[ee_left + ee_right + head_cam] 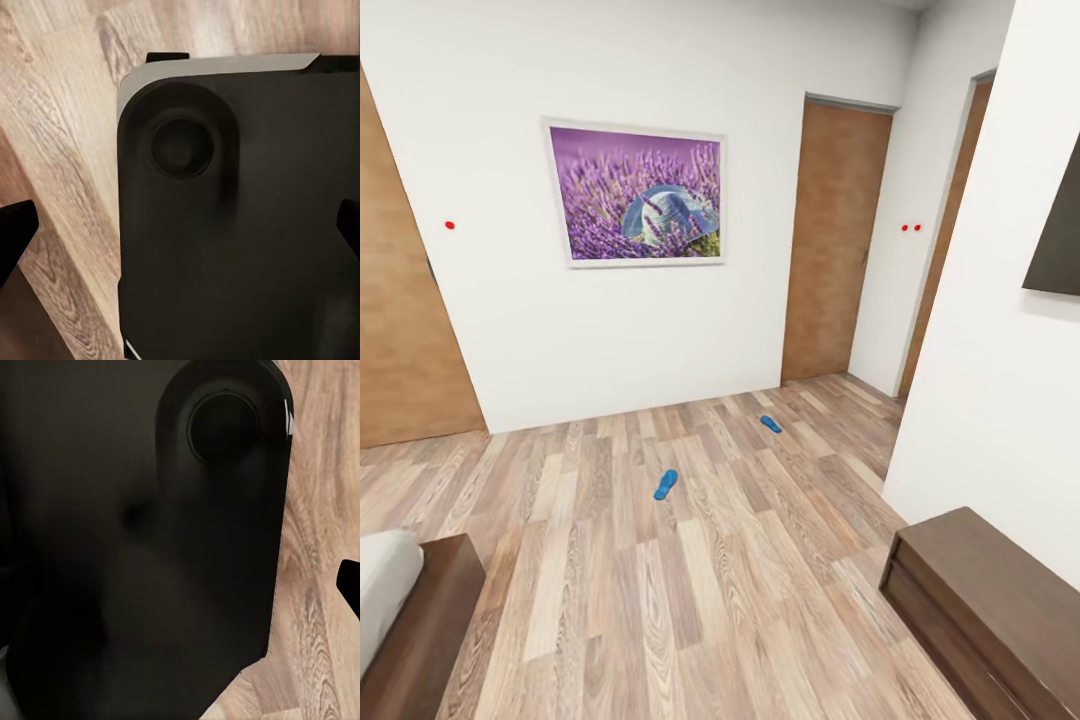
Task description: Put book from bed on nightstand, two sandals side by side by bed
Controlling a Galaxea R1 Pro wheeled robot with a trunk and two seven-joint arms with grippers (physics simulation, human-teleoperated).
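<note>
Both sandals (665, 484) (771, 423) lie far ahead of your claws on the floor (710, 600), well apart, the nearer pointing away; neither arm is closer, and I cannot tell either claw's spread.

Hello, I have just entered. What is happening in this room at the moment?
Nothing is being handled right now. Two blue sandals lie apart on the wood-plank floor: the nearer sandal mid-floor, the farther sandal toward the brown door. A corner of the bed shows at lower left, far from both. Each wrist camera looks down at dark robot bodywork over the floor.
</note>
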